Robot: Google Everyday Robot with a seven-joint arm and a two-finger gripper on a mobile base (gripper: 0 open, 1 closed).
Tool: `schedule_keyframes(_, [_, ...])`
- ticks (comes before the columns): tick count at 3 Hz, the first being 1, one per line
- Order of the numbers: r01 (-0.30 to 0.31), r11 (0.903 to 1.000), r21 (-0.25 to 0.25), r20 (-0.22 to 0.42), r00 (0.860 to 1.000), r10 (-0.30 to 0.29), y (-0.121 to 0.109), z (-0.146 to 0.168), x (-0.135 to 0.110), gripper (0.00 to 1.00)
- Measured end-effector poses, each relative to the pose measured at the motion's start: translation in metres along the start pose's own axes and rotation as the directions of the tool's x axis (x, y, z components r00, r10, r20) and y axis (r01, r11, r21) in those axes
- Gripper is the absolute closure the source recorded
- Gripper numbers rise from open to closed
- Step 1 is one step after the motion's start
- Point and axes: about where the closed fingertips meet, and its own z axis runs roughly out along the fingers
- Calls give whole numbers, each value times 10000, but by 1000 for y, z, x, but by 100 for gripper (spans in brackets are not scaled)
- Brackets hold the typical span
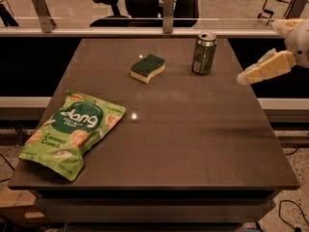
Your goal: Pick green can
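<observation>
The green can (204, 53) stands upright on the desk (193, 134), toward the far right corner and close to the back edge. It is a small, dark green metal drink can with a silver top rim and pale markings down its side, and its top faces straight up. It stands free, on its own patch of desk. The gripper (245, 76) hangs to the can's right, about at the desk's right edge, near the can but clearly apart from it.
</observation>
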Motion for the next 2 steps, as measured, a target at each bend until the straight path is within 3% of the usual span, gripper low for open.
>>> schedule_keyframes(2, [-1003,9936,-510,1447,9837,1067,-7,31,7,0])
